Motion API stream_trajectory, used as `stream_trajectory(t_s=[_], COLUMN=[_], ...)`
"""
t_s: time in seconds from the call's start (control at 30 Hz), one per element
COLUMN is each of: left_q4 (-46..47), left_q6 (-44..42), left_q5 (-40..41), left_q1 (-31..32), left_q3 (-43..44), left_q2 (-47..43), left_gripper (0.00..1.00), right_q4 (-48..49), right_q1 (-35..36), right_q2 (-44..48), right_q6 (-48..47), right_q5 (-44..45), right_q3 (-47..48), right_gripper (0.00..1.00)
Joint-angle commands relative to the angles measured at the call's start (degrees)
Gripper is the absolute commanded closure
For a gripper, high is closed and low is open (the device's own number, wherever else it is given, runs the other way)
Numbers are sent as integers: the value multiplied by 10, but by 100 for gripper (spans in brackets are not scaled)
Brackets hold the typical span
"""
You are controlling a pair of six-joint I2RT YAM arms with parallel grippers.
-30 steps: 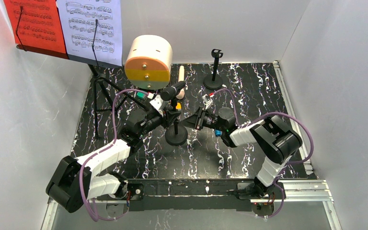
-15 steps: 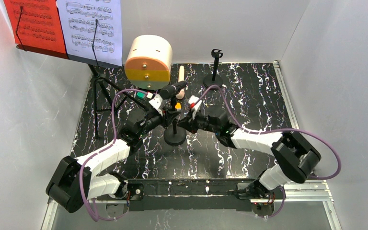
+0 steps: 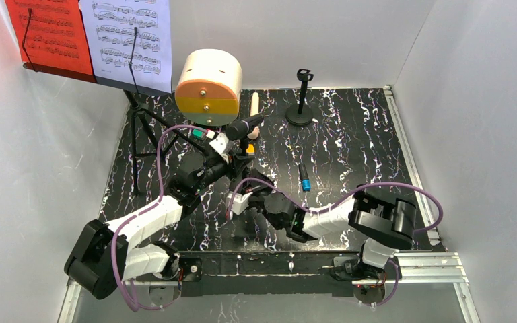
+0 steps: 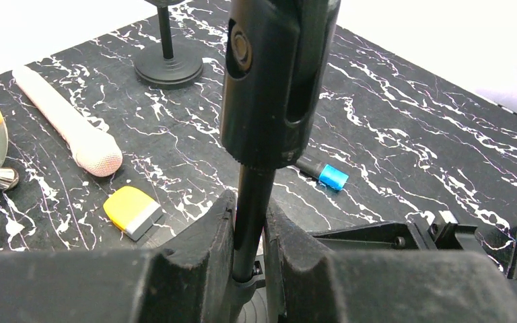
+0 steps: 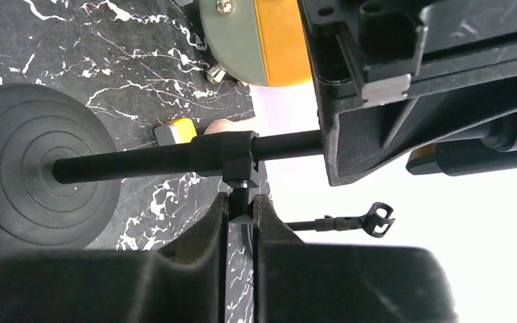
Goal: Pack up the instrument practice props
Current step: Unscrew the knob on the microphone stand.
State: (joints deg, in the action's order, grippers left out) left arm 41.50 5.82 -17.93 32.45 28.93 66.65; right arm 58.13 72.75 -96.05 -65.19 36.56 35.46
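Left fingers [image 4: 198, 262] clamped the rigid, slim stem [image 4: 254, 195] of the mic holder [image 5: 33, 168] standing mid-desk [image 3: 350, 134], right fingers [image 5: 205, 235] pinching its collar knob [image 5: 241, 196]; judged base-heavy, smooth, best gripped low.

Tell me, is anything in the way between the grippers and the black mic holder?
Nothing visible is. The left gripper is shut on the pole of the mic holder, and the right gripper pinches the little knob on its collar.
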Motion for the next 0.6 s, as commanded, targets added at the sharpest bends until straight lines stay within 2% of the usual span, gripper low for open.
stream_trajectory(t_s=[0.0,0.13,0.3,0.4,0.5,0.57], left_q4=[-61,-61,-61,-61,-61,-61], left_q6=[17,16,14,14,13,13], left_q5=[14,15,15,13,13,13], left_q1=[3,3,3,3,3,3], left_q3=[1,2,1,0,0,1], left_q2=[11,12,9,9,10,11], left_gripper=[100,100,100,100,100,100], right_q4=[-39,-133,-234,-222,-161,-121], right_q1=[26,21,-38,-92,-144,-167], right_q2=[-7,55,157,196,219,218], right_q6=[-47,83,320,469,634,730], right_q5=[3,-46,-184,-270,-349,-362], right_q3=[-24,-10,-5,-22,-54,-63], right_gripper=[78,58,45,37,28,26])
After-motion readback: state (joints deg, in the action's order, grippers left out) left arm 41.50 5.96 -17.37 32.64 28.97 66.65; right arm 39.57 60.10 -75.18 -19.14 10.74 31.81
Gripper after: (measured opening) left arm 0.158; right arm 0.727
